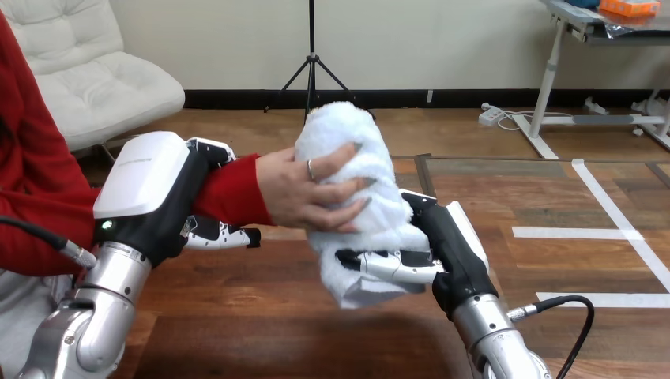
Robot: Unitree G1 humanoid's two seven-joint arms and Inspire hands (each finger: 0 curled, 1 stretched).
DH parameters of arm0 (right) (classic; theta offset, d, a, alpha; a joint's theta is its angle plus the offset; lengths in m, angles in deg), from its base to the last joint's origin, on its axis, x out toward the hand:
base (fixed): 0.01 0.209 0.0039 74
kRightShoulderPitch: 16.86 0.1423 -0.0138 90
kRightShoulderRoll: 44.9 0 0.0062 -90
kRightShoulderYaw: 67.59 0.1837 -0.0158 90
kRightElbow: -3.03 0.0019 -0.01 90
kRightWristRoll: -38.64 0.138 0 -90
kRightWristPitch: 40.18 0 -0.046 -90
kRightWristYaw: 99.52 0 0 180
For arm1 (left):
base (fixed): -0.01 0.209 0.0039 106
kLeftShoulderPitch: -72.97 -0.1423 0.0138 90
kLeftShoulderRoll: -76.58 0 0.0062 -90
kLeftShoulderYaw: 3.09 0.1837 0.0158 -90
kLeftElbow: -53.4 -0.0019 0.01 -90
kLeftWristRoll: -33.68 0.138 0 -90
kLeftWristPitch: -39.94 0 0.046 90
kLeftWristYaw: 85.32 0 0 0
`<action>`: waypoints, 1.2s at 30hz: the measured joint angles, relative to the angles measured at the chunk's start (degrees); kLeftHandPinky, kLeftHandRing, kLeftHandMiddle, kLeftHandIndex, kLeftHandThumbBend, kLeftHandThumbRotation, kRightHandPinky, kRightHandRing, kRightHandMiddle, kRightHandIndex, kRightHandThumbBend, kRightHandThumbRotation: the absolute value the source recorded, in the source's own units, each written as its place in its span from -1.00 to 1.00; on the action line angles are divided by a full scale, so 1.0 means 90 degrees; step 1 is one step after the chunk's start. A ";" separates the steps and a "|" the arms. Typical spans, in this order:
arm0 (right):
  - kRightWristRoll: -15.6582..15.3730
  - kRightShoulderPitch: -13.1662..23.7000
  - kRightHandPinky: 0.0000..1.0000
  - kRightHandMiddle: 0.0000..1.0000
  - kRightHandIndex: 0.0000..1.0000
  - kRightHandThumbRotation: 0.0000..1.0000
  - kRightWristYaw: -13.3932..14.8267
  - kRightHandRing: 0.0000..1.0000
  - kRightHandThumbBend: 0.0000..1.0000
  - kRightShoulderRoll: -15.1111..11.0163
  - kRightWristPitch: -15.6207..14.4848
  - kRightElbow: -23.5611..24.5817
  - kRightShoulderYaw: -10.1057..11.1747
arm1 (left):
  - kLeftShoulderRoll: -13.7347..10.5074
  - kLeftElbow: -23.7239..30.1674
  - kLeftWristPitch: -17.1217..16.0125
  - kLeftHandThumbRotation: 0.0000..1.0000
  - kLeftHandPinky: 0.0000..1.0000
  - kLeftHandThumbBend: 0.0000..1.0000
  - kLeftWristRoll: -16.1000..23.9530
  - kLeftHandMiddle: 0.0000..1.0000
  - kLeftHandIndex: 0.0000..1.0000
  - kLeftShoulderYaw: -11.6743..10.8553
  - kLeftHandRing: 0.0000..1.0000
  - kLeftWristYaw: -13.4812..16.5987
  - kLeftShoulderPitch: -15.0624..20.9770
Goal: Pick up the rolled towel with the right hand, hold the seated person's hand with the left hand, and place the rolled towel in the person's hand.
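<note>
The white rolled towel (348,150) stands upright in mid-air at the view's centre. The person's hand (304,189), coming from the left in a red sleeve, has its fingers wrapped round the towel's middle. My right hand (442,245) is below and to the right of it. Its thumb lies across the towel's lower end, and its fingers are hidden behind the cloth. My left hand (170,197) is at the left, curled round the person's sleeved wrist (233,193), with fingers above and below it.
The wooden floor (261,332) lies beneath both hands, with bare surface in front of and between my arms. The person's red-sleeved arm (39,189) fills the left edge.
</note>
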 measured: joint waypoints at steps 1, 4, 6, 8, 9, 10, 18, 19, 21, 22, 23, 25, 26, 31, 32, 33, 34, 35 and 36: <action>0.0010 -0.0006 -0.01 0.22 0.26 0.25 -0.0025 0.14 0.79 -0.0003 -0.0025 0.0026 0.0000 | 0.0002 0.0031 0.0027 -1.00 -0.35 0.62 -0.0004 -0.17 -0.16 -0.0007 -0.27 -0.0039 -0.0001; 0.0047 -0.0032 0.07 0.33 0.38 0.48 -0.0121 0.23 0.90 -0.0013 -0.0102 0.0109 0.0000 | 0.0005 0.0119 0.0110 -0.92 -0.31 0.61 -0.0002 -0.12 -0.11 -0.0026 -0.21 -0.0125 -0.0007; 0.0073 -0.0051 0.11 0.40 0.46 0.59 -0.0187 0.29 0.94 -0.0021 -0.0164 0.0169 0.0001 | 0.0003 0.0197 0.0183 -0.82 -0.28 0.60 0.0024 -0.07 -0.07 -0.0041 -0.17 -0.0184 -0.0021; 0.0103 -0.0064 0.15 0.47 0.53 0.68 -0.0251 0.35 0.96 -0.0030 -0.0223 0.0211 0.0005 | 0.0001 0.0275 0.0252 -0.72 -0.25 0.60 0.0069 -0.02 -0.03 -0.0049 -0.11 -0.0233 -0.0037; 0.0139 -0.0074 0.18 0.50 0.57 0.73 -0.0303 0.38 0.97 -0.0039 -0.0289 0.0255 0.0007 | -0.0001 0.0323 0.0290 -0.67 -0.23 0.61 0.0118 0.01 -0.01 -0.0051 -0.09 -0.0258 -0.0047; 0.0166 -0.0080 0.20 0.53 0.60 0.77 -0.0347 0.41 0.98 -0.0051 -0.0345 0.0290 0.0009 | -0.0004 0.0360 0.0318 -0.62 -0.21 0.61 0.0165 0.03 0.00 -0.0052 -0.06 -0.0272 -0.0055; 0.0483 -0.0103 0.51 0.78 0.88 0.97 -0.0775 0.68 1.00 -0.0186 -0.0977 0.0641 0.0041 | -0.0029 0.0612 0.0442 -0.14 -0.06 0.76 0.0327 0.23 0.20 -0.0062 0.15 -0.0411 -0.0131; 0.0528 -0.0103 0.54 0.79 0.90 0.98 -0.0821 0.70 1.00 -0.0198 -0.1042 0.0674 0.0053 | -0.0033 0.0634 0.0448 -0.10 -0.04 0.78 0.0328 0.25 0.22 -0.0064 0.17 -0.0427 -0.0143; 0.0631 -0.0104 0.63 0.84 0.95 0.99 -0.0913 0.76 1.00 -0.0220 -0.1173 0.0738 0.0072 | -0.0039 0.0692 0.0457 0.03 0.02 0.86 0.0330 0.30 0.28 -0.0066 0.22 -0.0460 -0.0173; 0.0670 -0.0107 0.65 0.85 0.96 0.99 -0.0945 0.77 1.00 -0.0225 -0.1234 0.0773 0.0080 | -0.0042 0.0717 0.0457 0.05 0.03 0.88 0.0330 0.32 0.29 -0.0066 0.24 -0.0472 -0.0186; 0.0703 -0.0112 0.65 0.85 0.96 0.99 -0.0976 0.77 1.00 -0.0231 -0.1295 0.0812 0.0085 | -0.0043 0.0741 0.0457 0.05 0.03 0.88 0.0331 0.32 0.29 -0.0066 0.24 -0.0483 -0.0200; 0.0786 -0.0118 0.72 0.88 0.98 1.00 -0.1035 0.81 1.00 -0.0232 -0.1406 0.0883 0.0104 | -0.0044 0.0784 0.0457 0.15 0.09 0.94 0.0340 0.36 0.34 -0.0066 0.28 -0.0489 -0.0229; 0.0837 -0.0120 0.74 0.89 0.98 1.00 -0.1059 0.83 1.00 -0.0234 -0.1458 0.0916 0.0115 | -0.0043 0.0807 0.0458 0.18 0.12 0.95 0.0348 0.38 0.36 -0.0066 0.30 -0.0489 -0.0247; 0.1081 -0.0131 0.82 0.93 1.00 1.00 -0.1155 0.90 1.00 -0.0229 -0.1647 0.1049 0.0172 | -0.0038 0.0892 0.0473 0.33 0.30 0.99 0.0427 0.49 0.47 -0.0066 0.41 -0.0490 -0.0326; 0.1126 -0.0138 0.84 0.94 1.00 1.00 -0.1163 0.92 1.00 -0.0226 -0.1672 0.1077 0.0179 | -0.0035 0.0914 0.0482 0.36 0.34 0.99 0.0436 0.51 0.49 -0.0066 0.43 -0.0491 -0.0344; 0.1180 -0.0146 0.86 0.95 1.00 1.00 -0.1174 0.94 1.00 -0.0224 -0.1696 0.1109 0.0188 | -0.0028 0.0941 0.0489 0.38 0.37 1.00 0.0444 0.53 0.51 -0.0066 0.44 -0.0490 -0.0367; 0.1204 -0.0156 0.87 0.95 1.00 1.00 -0.1182 0.95 1.00 -0.0223 -0.1716 0.1141 0.0197 | -0.0022 0.0962 0.0494 0.40 0.39 1.00 0.0454 0.54 0.52 -0.0066 0.45 -0.0488 -0.0385; 0.1229 -0.0163 0.90 0.96 1.00 1.00 -0.1190 0.96 1.00 -0.0221 -0.1739 0.1171 0.0205 | -0.0016 0.0980 0.0495 0.42 0.43 1.00 0.0460 0.56 0.54 -0.0066 0.47 -0.0484 -0.0404; 0.1284 -0.0168 0.91 0.97 1.00 1.00 -0.1203 0.97 1.00 -0.0221 -0.1768 0.1197 0.0215 | -0.0005 0.0994 0.0495 0.43 0.46 1.00 0.0466 0.58 0.56 -0.0065 0.49 -0.0473 -0.0428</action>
